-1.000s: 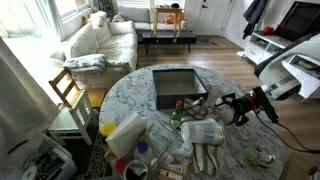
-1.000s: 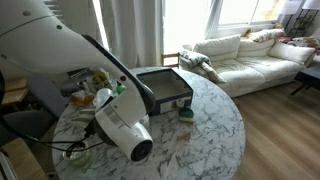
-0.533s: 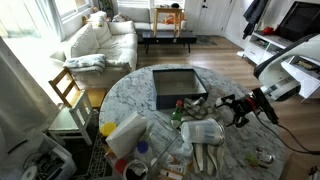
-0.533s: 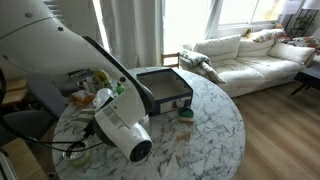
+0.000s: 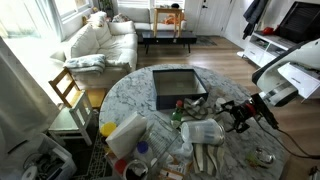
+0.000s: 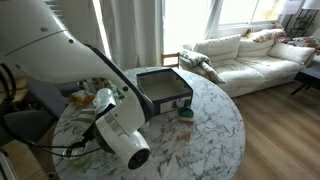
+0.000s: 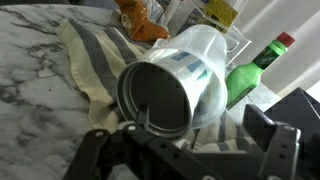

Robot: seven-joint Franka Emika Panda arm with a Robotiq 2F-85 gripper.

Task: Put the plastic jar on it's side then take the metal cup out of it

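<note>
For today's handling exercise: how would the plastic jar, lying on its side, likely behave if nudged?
The plastic jar is round and on its side, so it probably rolls, though the striped cloth beneath may slow it. Its translucent wall suggests light weight.

Daylight floods from the windows [image 5: 72, 10] at far left, washing out the sofa [image 5: 100, 42] in an exterior view. The wrist view is soft and blurred, with glare on the plastic jar [image 7: 185, 75].

The plastic jar [image 7: 190, 70] lies sideways on a striped cloth [image 7: 85, 55], facing the pincer [image 7: 190, 138].
</note>
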